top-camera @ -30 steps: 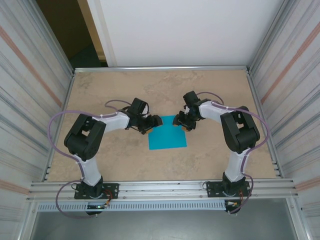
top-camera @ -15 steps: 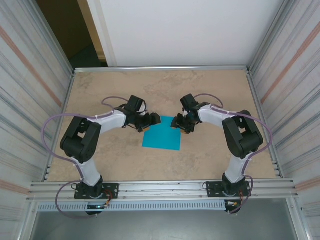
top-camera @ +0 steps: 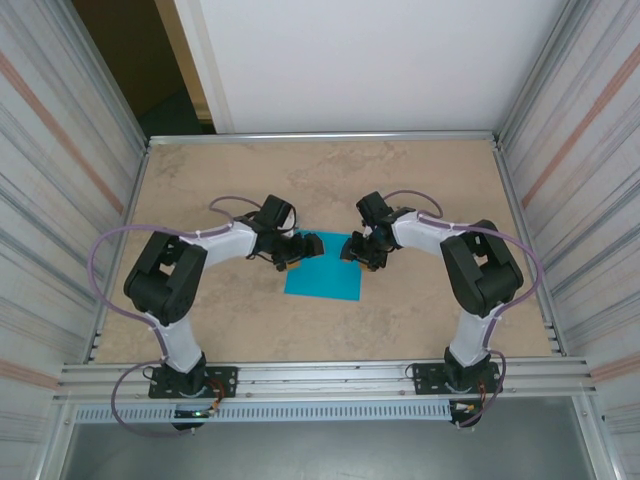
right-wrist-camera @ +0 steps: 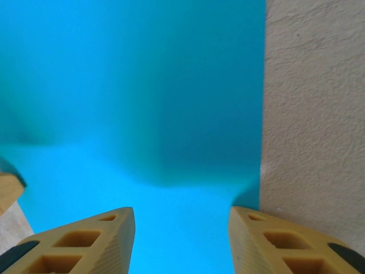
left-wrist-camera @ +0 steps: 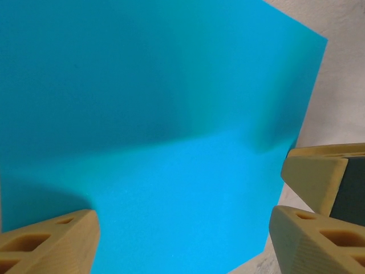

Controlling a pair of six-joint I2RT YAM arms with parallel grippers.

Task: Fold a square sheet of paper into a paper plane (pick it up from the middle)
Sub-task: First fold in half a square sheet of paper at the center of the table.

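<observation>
1. Square sheet of paper (top-camera: 322,278): lies on the counter (top-camera: 430,190), centred between the two arms.
2. Left tool (top-camera: 302,249): fingers spread wide, positioned at about the middle of the sheet's left edge.
3. Right tool (top-camera: 354,250): fingers spread, at about the middle of the right side, straddling the sheet's side edge.
</observation>
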